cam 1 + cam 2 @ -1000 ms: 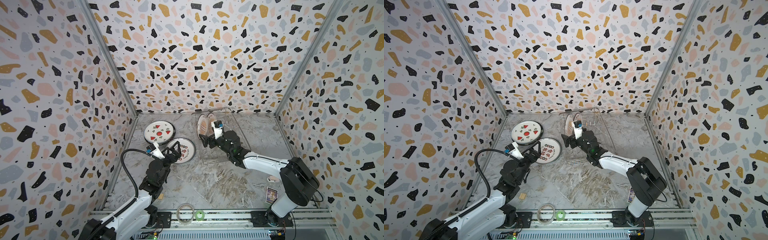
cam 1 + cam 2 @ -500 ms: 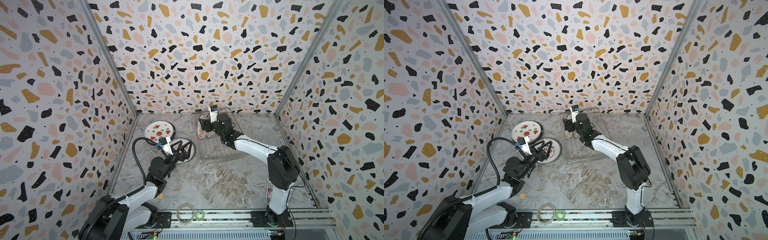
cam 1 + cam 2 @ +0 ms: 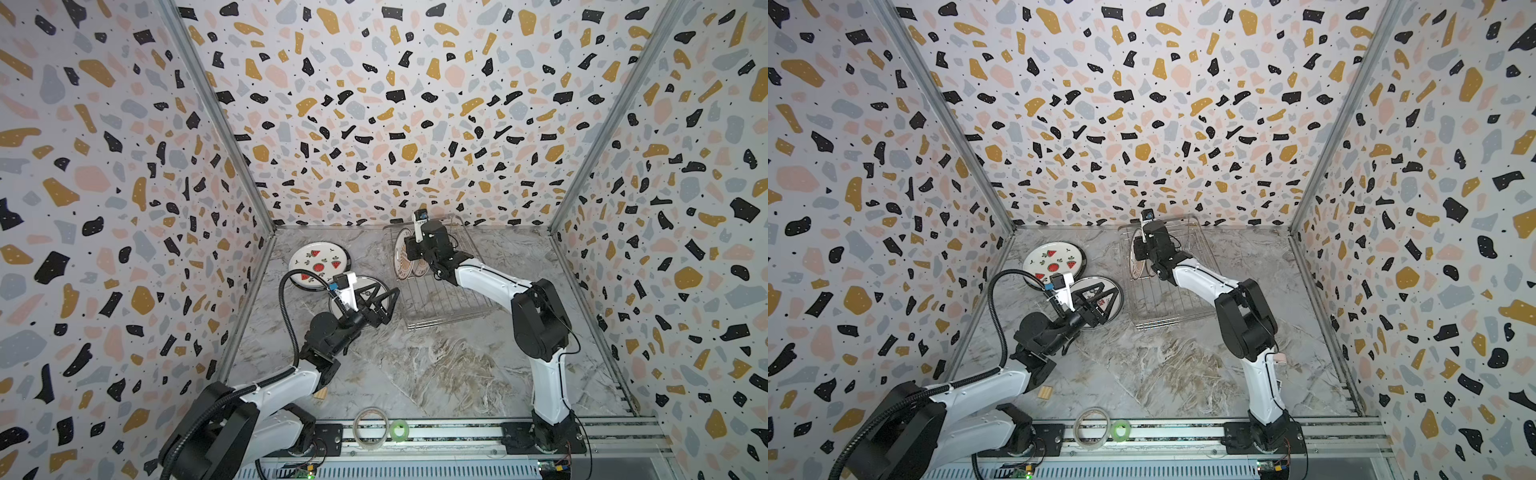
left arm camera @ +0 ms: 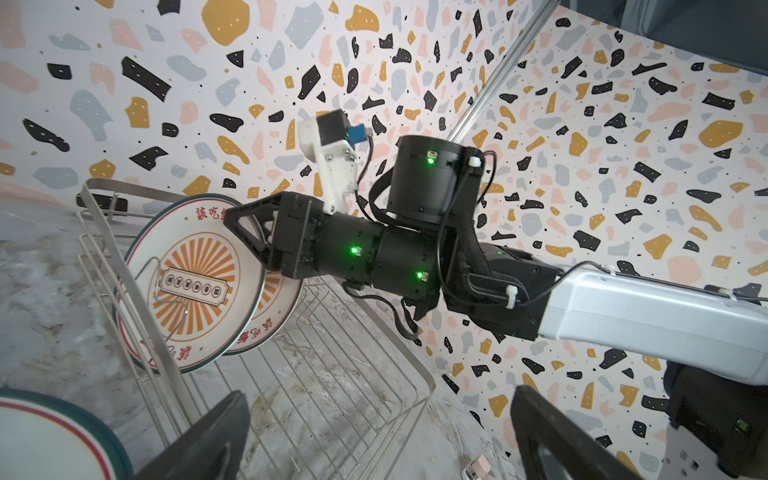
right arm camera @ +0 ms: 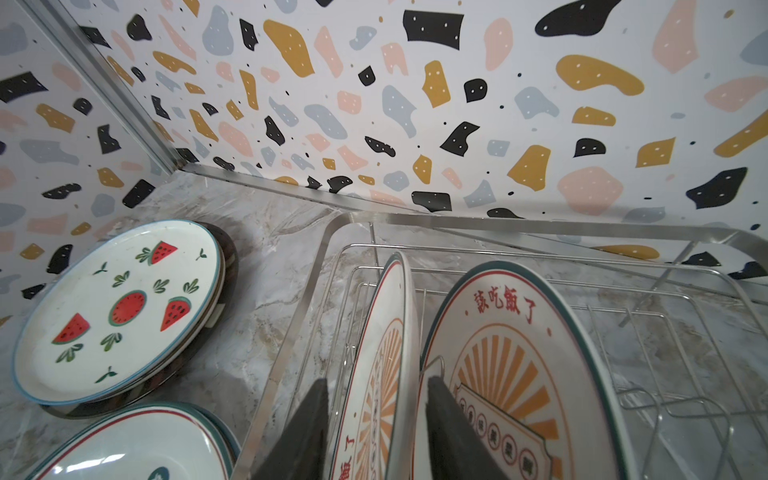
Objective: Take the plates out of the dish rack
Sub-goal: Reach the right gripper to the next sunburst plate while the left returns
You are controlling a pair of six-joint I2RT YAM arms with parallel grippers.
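- Two flat piles of plates lie on the table (image 3: 415, 374) at the left rear. The watermelon plate (image 3: 318, 264) tops the pile nearer to the corner. The red-rimmed plate (image 3: 1115, 303) tops the pile just in front of it.
- The left gripper (image 3: 383, 300) hangs over the red-rimmed plate, with its jaws spread wide.
- A clear tape roll (image 3: 370, 422) and a green tape roll (image 3: 400, 429) lie side by side on the front rail (image 3: 457, 428), well apart from the plates.
- The dish rack (image 3: 453, 322) stands to the right of the piles, near the back wall.
- At the left end of the rack two plates stand on edge, tilted and close together: the outer sunburst plate (image 5: 386, 353) and the inner sunburst plate (image 5: 511, 365).
- The right gripper (image 5: 378, 382) reaches into the rack from the right. One finger is on each face of the outer sunburst plate, at its upper rim. I cannot tell whether the fingers press on it.
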